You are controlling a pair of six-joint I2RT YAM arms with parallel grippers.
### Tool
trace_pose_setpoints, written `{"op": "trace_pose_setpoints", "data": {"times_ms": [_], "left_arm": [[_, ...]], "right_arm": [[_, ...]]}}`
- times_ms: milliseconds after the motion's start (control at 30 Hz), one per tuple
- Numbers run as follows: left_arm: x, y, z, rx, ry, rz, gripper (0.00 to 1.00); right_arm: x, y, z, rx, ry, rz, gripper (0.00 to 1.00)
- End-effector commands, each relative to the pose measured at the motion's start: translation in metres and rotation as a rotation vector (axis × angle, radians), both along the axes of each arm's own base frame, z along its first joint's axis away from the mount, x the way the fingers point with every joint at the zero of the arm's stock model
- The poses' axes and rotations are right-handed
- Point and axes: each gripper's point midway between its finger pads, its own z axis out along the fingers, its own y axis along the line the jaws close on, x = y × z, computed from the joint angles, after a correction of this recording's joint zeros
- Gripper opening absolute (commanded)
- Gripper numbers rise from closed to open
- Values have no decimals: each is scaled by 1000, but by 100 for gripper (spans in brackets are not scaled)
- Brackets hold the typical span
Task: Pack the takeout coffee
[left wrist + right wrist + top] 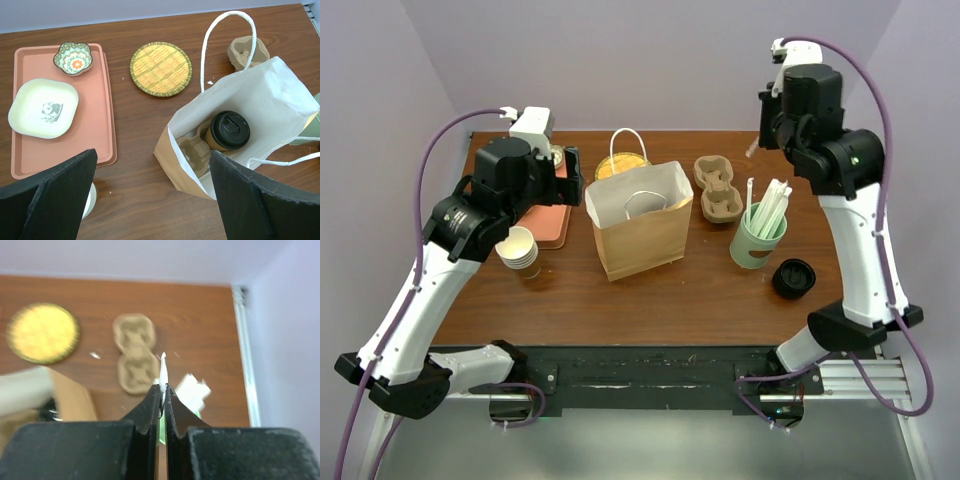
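Jaws on the left arm stand wide apart with nothing between them, hanging above the wood-grain tabletop (620, 300) over the gap between a smooth salmon tray (105, 125) and the paper bag (260, 95). The tray carries a glazed square plate (44, 107) and a small flower-shaped bowl (73, 56); just in front of it stands a stack of lidless paper cups (518, 248). Next comes a round woven coaster (160, 68), then the bag: thin, creased kraft paper, white inside, with soft cord handles. The takeout coffee (229, 131) sits upright inside it, in one pocket of a moulded pulp carrier (192, 150). It likely handles as a light but sloshing load, with thin walls that dent and a slick black lid that could pop, so the hold belongs around the paper wall below the lid, kept level. Right of the bag lie a second pulp carrier (717, 188), a pale-green cup of straws (756, 240) and a loose black lid (793, 277). Raised high at the right, the other arm's jaws are pinched on a thin white strip (162, 371) — probably a straw.
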Motion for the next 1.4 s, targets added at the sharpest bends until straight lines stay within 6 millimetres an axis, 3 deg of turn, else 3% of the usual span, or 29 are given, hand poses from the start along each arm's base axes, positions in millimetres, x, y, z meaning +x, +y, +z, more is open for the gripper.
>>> {"op": "trace_pose_setpoints", "data": {"times_ms": [0,100,200,333,467,700,867,1033,1133,1167,1233,1267,1333,1367], "left_arm": [[2,2,21,-7,-59,3,100],[2,2,23,-12,-66,10,100],[2,3,25,-15,-67,12,100],[0,5,22,-11,-58,18,100],[-1,4,19,-15,-48,19,100],[1,2,18,-19,-43,16,100],[0,2,11,-24,-25,21,100],[-4,5,12,-36,-33,27,100],[-7,5,13,-34,-40,20,100],[-8,4,13,-33,-42,6,100],[-9,2,18,-42,-58,-11,100],[-9,2,19,-43,-60,-15,100],[-10,1,24,-57,-80,-20,100],[-11,-2,28,-69,-92,-39,100]], "right_arm": [[-7,50,83,183,-289,304,0],[-16,85,94,313,-309,469,0],[-23,113,93,417,-285,591,3],[-39,144,68,502,-150,741,4],[-48,154,40,487,-66,753,4],[-59,192,13,456,16,820,6],[-39,222,-16,476,39,826,11],[-17,234,-48,448,106,788,18],[-11,241,-65,411,151,816,32],[-7,239,-47,406,111,815,46],[-3,237,-47,379,135,790,55],[-2,233,-21,381,74,781,64],[-5,223,-11,371,67,752,74],[-9,218,0,376,46,742,84]]}}
